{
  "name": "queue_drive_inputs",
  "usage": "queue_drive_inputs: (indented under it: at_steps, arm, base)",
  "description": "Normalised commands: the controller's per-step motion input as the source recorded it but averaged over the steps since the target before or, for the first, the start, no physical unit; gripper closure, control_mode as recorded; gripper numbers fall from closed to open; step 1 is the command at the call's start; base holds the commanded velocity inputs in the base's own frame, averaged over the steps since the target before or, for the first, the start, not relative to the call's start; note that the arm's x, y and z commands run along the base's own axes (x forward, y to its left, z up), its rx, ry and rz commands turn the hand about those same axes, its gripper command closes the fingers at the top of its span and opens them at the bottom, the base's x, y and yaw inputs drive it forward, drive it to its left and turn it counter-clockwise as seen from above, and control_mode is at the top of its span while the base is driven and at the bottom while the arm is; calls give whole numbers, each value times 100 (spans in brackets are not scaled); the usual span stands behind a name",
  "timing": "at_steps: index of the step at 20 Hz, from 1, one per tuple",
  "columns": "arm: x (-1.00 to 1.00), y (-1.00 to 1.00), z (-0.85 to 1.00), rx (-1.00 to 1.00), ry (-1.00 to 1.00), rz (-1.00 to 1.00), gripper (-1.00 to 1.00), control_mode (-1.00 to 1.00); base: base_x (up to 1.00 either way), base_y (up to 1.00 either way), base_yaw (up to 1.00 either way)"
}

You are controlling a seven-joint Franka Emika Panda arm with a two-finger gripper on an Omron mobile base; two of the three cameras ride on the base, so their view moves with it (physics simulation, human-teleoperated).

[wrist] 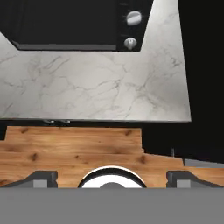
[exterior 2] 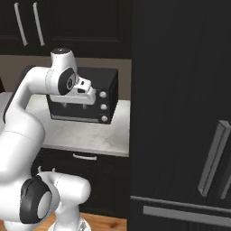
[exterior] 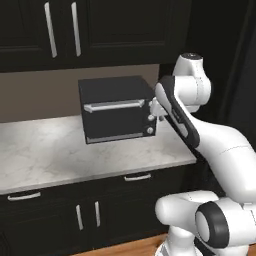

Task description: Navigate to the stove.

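White arm [exterior: 220,150] of smooth, rounded links with dark joints.

Glossy white shells, thick and tubular, swelling into bulbous housings at each joint. Dark grey to black round caps on the joint sides, one large at the lower link [exterior 2: 34,200], a smaller one near the top. Black strip along the slim forearm link [exterior: 177,112]. Grey flat cap on the topmost rounded joint [exterior: 191,56]. Small white blocky gripper [exterior 2: 85,88] with dark details, its two dark grey finger tips [wrist: 41,178] squared and angular.
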Motion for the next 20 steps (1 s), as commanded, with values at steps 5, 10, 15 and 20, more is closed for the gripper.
queue_drive_inputs:
  at_steps: [5, 10, 15, 20]
  arm:
    - [0, 0, 0, 0, 0, 0, -100, 100]
    - [0, 0, 0, 0, 0, 0, -100, 100]
    - [0, 0, 0, 0, 0, 0, -100, 100]
    - [0, 0, 0, 0, 0, 0, -100, 100]
  base:
    - [-24, -12, -35]
    - [0, -44, -62]
    - [0, -54, -62]
    - [0, -52, -64]
